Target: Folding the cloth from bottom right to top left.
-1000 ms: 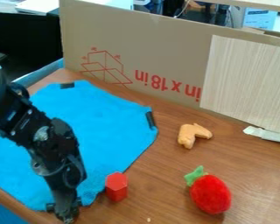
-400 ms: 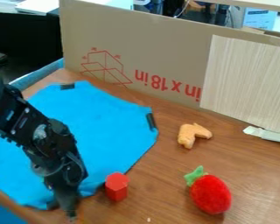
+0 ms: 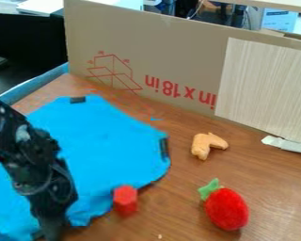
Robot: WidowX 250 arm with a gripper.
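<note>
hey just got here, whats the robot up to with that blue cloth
A black robot arm is at a blue cloth on the wooden table, apparently to fold it. Its end effector is down at the cloth's near edge, though I can't tell whether it has hold of it. The cloth lies mostly spread out, with no clear fold made. A red block stands right by its edge, and a red plush fruit lies off to the right.

Black arm, pale screws, looping cable.
</note>
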